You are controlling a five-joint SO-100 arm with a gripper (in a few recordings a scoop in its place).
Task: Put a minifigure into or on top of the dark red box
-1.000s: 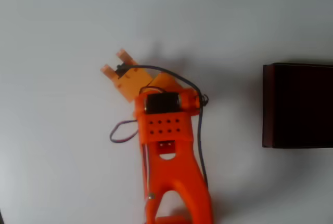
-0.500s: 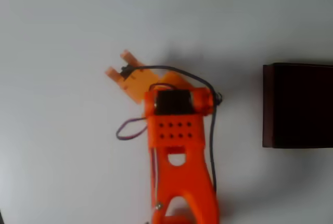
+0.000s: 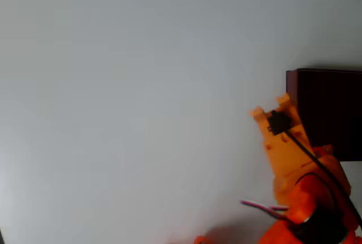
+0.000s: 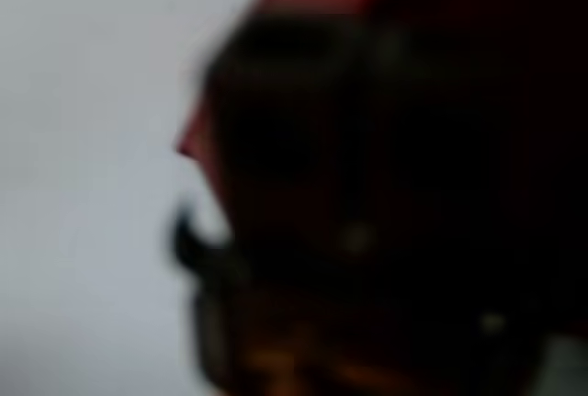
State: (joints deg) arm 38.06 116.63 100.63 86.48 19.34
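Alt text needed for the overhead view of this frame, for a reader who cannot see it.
An orange robot arm reaches up from the lower right, its hand beside the left wall of the dark red box at the right edge. A small dark shape sits between the fingers, part of the hand itself, with a black cable running from it. The white table spreads left.

No lettering, label, brand mark or number can be read anywhere: the dark red box [image 3: 325, 114] has plain walls, the counter [image 3: 124, 108] is bare white, and the orange arm carries no legible marking (the wrist view is too blurred).
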